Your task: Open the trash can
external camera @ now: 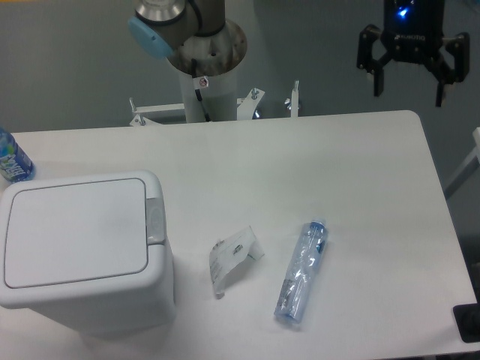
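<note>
The trash can (79,251) is a large white boxy bin at the table's front left. Its flat lid (75,229) lies closed, with a grey push-button tab (155,220) on the right edge. My gripper (409,90) hangs high at the upper right, above the table's far right corner and far from the bin. Its two black fingers (378,81) are spread wide with nothing between them.
A crushed clear plastic bottle (301,271) lies right of centre. A crumpled clear wrapper (232,257) rests between it and the bin. A blue-labelled bottle (10,159) stands at the left edge. The arm's base column (208,75) rises behind the table.
</note>
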{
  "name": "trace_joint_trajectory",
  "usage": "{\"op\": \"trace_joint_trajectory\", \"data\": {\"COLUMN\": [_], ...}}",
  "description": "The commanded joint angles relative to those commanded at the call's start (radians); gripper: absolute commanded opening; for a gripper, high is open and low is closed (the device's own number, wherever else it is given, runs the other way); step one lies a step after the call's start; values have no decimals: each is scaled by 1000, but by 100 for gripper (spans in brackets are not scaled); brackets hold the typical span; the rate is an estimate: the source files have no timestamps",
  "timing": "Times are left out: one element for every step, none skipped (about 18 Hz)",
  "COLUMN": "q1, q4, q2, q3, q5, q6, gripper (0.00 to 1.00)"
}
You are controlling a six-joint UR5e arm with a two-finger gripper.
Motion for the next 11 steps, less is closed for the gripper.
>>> {"op": "trace_joint_trajectory", "data": {"q1": [0,0,0,-2,-3,-5,-9,-14,-24,-43,-52], "q4": [-2,-2,-2,0,0,-2,-2,-2,-2,-2,-2], "q2": [2,2,3,6,3,-1,-5,-5,-8,-15,-18], "q3": [-2,-2,0,-2,-2,-3,-6,-12,-11,-9,-9], "q5": [0,2,0,6,8,0,0,-3,-14,-38,-61], "q6": [2,2,2,-2,-2,-2,-21,-70,-134,-196,-254], "gripper": [100,100,100,100,100,100,100,100,100,100,100]}}
